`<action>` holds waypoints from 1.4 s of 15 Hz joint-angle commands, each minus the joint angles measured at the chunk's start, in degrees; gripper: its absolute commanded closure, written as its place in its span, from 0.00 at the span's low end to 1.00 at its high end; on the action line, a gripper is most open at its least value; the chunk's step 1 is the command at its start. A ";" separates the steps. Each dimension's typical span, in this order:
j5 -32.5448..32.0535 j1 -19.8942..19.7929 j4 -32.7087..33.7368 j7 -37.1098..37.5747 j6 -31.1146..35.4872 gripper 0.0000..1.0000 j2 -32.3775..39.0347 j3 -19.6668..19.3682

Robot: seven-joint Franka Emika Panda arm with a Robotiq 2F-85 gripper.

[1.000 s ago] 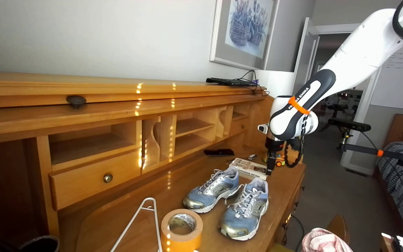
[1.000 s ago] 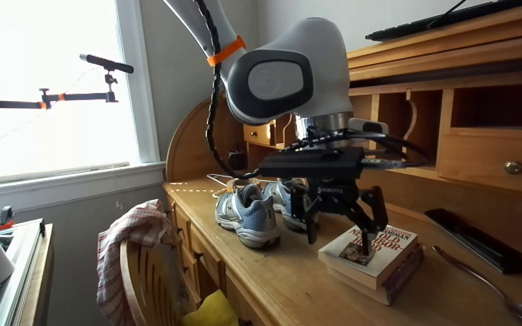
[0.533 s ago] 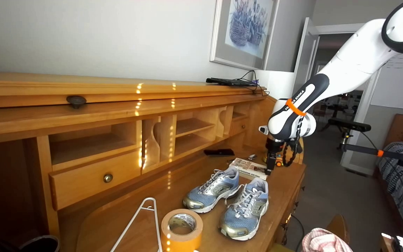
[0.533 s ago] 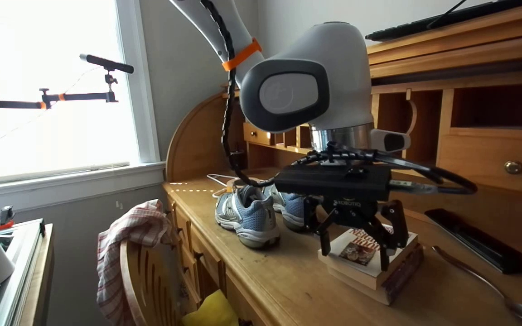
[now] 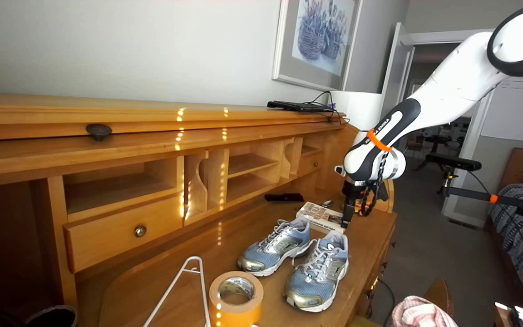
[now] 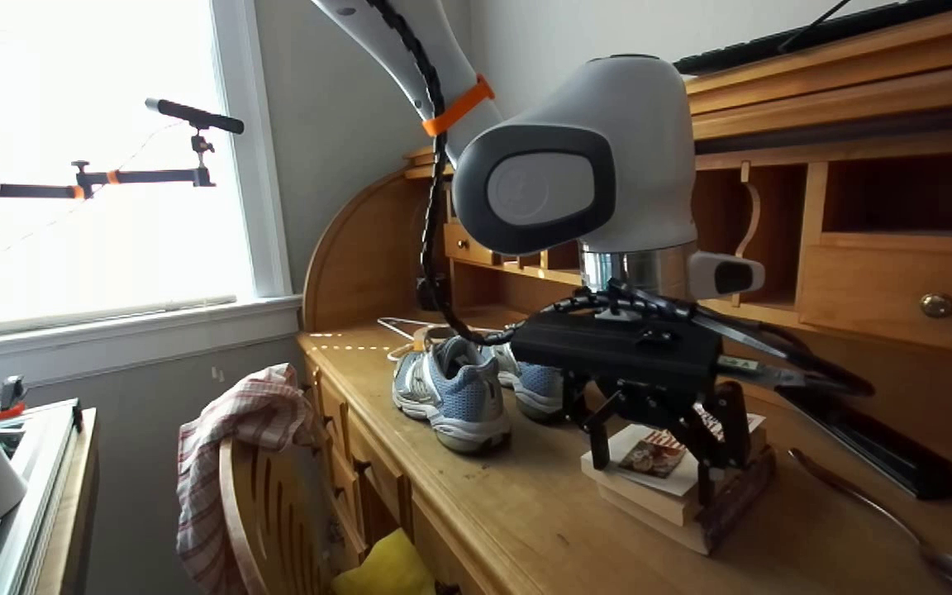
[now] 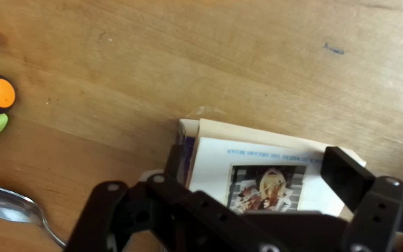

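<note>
Book (image 7: pixel 268 185) near tool (image 7: pixel 254 157) shows "DREAMS BEGAN"; arm (image 5: pixel 443 86), "EMIKA".

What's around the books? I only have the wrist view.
Observer: Two blue sneakers stand close by, heels toward the books; both exterior views show that.
Operator: Anything out of my frame near the spoon?
Observer: Yes, a long black object lies along the back of the desk in both exterior views; can't tell what it is.
</note>
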 commanded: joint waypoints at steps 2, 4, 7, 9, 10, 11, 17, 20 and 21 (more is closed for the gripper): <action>3.29 -0.93 2.65 -0.43 -3.58 0.00 1.81 1.58; 4.62 -0.89 3.73 0.16 -5.53 0.00 2.35 1.66; 7.27 -0.87 5.65 1.61 -9.38 0.00 3.13 1.60; 9.22 -0.47 7.26 4.12 -12.47 0.00 3.74 1.18; 10.27 -0.51 8.04 5.25 -14.16 0.00 3.98 1.20; 11.36 -0.54 8.75 6.39 -15.41 0.00 4.18 1.19; 17.72 -0.80 11.71 13.23 -21.23 0.00 4.90 1.30; 20.22 -0.71 12.42 15.66 -22.79 0.00 4.72 1.32; 20.67 -0.70 12.72 16.20 -23.31 0.00 4.79 1.29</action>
